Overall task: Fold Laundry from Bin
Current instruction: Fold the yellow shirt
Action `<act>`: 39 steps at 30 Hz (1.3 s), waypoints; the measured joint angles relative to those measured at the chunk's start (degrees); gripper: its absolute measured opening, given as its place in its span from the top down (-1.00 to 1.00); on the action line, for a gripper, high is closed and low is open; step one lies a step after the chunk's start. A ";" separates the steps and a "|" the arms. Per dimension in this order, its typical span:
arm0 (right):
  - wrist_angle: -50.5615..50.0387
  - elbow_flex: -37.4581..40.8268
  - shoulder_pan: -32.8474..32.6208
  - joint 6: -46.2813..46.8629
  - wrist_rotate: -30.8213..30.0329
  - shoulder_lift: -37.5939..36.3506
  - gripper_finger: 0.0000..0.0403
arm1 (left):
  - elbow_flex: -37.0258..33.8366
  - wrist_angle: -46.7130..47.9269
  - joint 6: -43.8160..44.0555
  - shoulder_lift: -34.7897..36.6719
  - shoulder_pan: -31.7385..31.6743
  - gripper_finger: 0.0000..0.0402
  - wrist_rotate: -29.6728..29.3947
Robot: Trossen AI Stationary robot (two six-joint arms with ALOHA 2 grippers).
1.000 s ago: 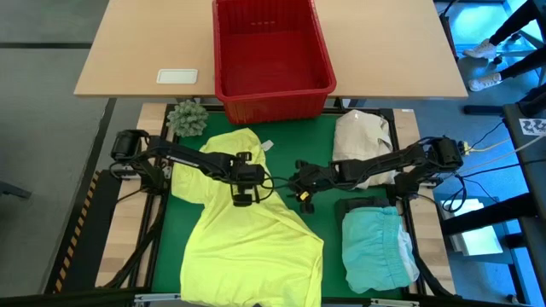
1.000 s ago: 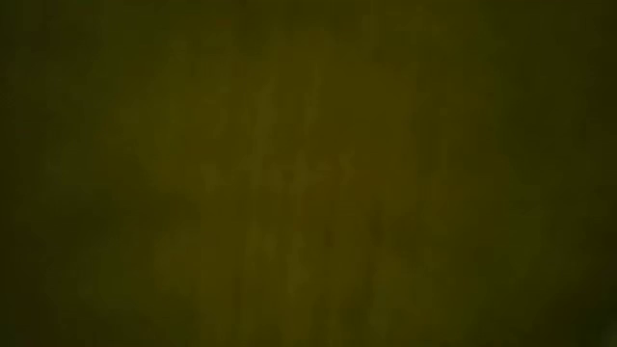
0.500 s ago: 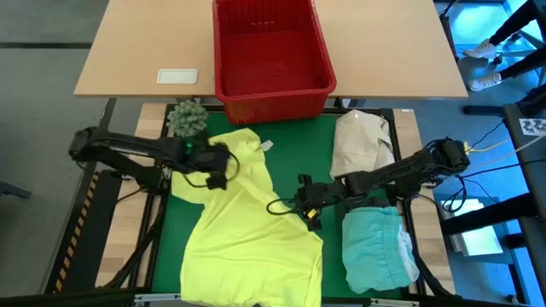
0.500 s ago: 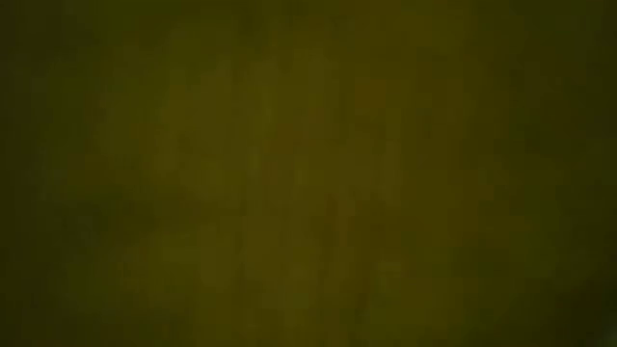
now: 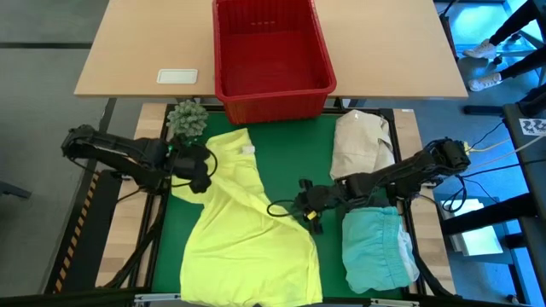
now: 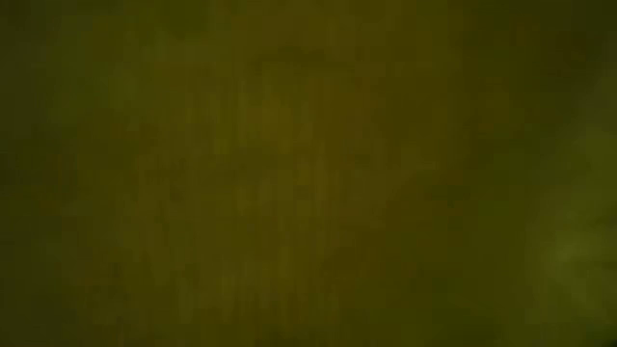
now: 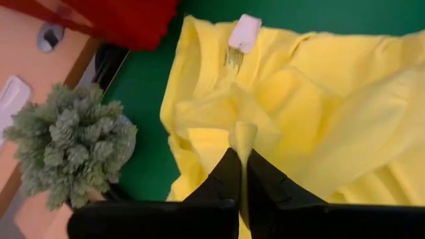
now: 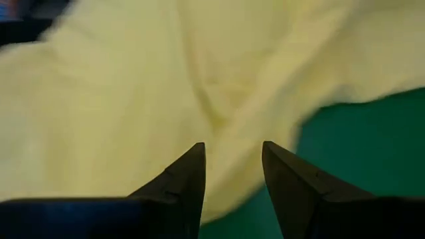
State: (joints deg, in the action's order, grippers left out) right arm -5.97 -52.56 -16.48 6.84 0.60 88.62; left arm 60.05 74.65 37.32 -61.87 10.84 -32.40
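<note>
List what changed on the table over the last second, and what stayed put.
The left gripper shut on a pinch of cloth near the upper middle of the yellow shirt, then rose and moved left with it, drawing the upper right edge leftward. The right gripper stayed open and slid a little toward the shirt's right edge. The red bin, the turquoise garment and the cream bundle did not move.

The yellow garment (image 5: 247,230) is soft matt cloth (creased in folds); the bin (image 5: 271,53) is glossy red plastic; the worktop (image 5: 136,47) looks smooth pale wood.
</note>
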 joint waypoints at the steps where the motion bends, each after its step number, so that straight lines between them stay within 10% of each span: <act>1: 0.44 0.00 -0.67 0.62 1.45 0.00 0.27 | 0.00 0.62 0.53 -0.06 0.18 1.00 0.04; 25: 13.19 0.02 -12.57 12.22 5.12 17.60 0.27 | 0.00 3.45 2.75 -0.06 -1.65 1.00 -5.05; 39: -7.25 -0.42 -5.88 20.11 3.57 15.63 0.27 | 0.02 2.59 1.52 -0.06 -4.32 1.00 -10.33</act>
State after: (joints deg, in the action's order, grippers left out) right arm -13.22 -52.97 -22.36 26.95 4.17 104.25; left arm 60.07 77.25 38.84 -61.93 6.53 -42.73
